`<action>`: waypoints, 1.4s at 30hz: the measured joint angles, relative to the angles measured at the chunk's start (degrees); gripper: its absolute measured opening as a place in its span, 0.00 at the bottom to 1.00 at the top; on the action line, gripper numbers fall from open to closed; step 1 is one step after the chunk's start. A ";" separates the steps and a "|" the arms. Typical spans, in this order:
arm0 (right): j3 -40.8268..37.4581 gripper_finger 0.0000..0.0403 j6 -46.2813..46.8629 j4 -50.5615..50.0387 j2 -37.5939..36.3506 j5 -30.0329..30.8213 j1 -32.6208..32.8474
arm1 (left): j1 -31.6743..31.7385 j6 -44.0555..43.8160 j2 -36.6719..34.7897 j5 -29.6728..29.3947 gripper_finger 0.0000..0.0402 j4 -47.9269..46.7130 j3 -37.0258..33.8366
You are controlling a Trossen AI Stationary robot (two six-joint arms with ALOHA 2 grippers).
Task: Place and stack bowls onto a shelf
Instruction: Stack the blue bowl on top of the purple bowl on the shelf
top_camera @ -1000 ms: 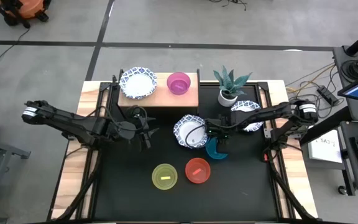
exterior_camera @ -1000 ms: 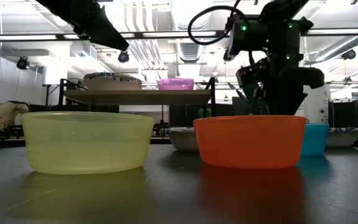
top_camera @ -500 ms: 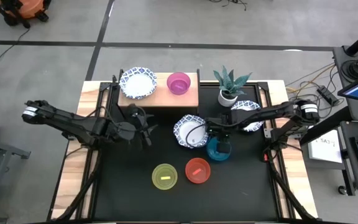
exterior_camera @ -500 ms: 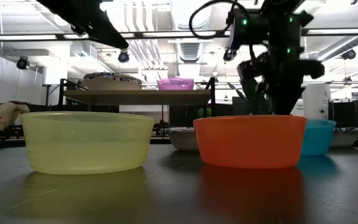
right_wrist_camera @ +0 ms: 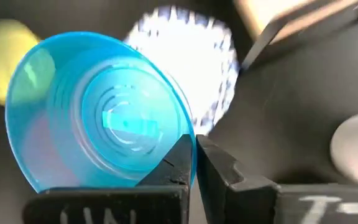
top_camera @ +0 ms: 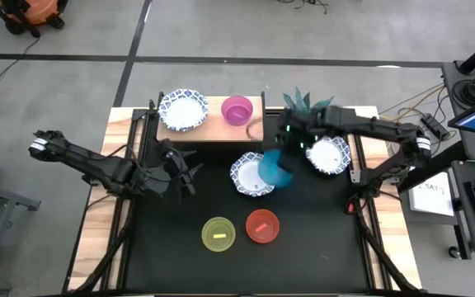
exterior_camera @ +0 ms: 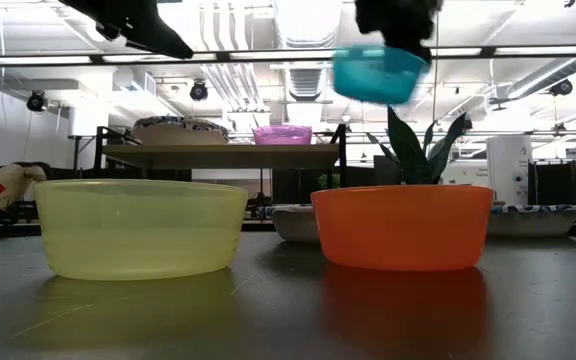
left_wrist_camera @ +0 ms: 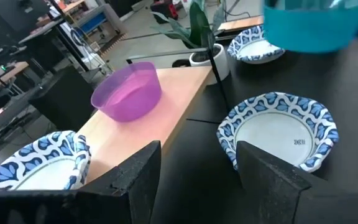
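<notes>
My right gripper [right_wrist_camera: 196, 163] is shut on the teal bowl [top_camera: 273, 169], which hangs high above the table [exterior_camera: 378, 72] over a blue-patterned bowl [top_camera: 251, 175]. The wooden shelf [top_camera: 213, 130] at the far side carries a blue-patterned bowl [top_camera: 182, 110] and the purple bowl [top_camera: 237, 109]. A second blue-patterned bowl [top_camera: 328, 155] rests on the table at the right. The yellow bowl [top_camera: 218, 233] and red bowl [top_camera: 262, 225] sit near the front. My left gripper [top_camera: 184, 172] stands open in front of the shelf, touching nothing. My right gripper pinches the teal bowl's rim [right_wrist_camera: 188, 138], one finger [right_wrist_camera: 178, 163] inside the bowl and the other [right_wrist_camera: 221, 169] outside. The fingers come from above, pointing down. The bowl hangs below them, lifted clear of the table and a little tilted, its opening up.
A white plant pot [left_wrist_camera: 202, 59] with a spiky green plant [exterior_camera: 418, 150] stands right of the shelf, under my right arm. The shelf's black end post [left_wrist_camera: 216, 62] rises beside it. Bare shelf board [left_wrist_camera: 173, 106] lies between the purple bowl and that post.
My right gripper has shut on the teal bowl's rim, then risen and gone toward the table's far edge and the shelf. The teal bowl has left the table beside the red bowl and now hangs lifted clear above the patterned bowl.
</notes>
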 joint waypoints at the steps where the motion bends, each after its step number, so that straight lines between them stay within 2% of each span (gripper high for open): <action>1: 2.20 0.02 0.37 -0.04 0.65 -0.15 -1.09 | 0.01 -0.36 -0.15 -0.04 0.48 -0.36 -0.01; 8: 14.45 0.02 0.97 3.54 7.64 0.02 -10.30 | 0.01 -0.74 -0.22 -0.09 0.48 -1.31 -0.07; 15: 28.66 0.02 -0.96 4.70 19.20 -0.31 -17.95 | -0.10 -0.98 -0.22 -0.07 0.48 -1.71 -0.10; 20: 37.63 0.02 -2.49 3.89 27.41 -0.87 -20.86 | -0.10 -1.95 -0.22 -0.04 0.48 -2.99 -0.12; 26: 45.74 0.02 -3.45 0.83 34.10 -4.47 -22.45 | -0.10 -3.45 -0.22 -0.03 0.48 -4.86 -0.12; 31: 48.56 0.06 -4.65 0.08 36.59 -4.75 -22.43 | -0.10 -3.52 -0.22 -0.03 0.48 -4.89 -0.12; 42: 48.62 0.26 -4.67 0.29 36.20 -4.67 -22.85 | -0.10 -3.52 -0.22 -0.02 0.48 -4.89 -0.12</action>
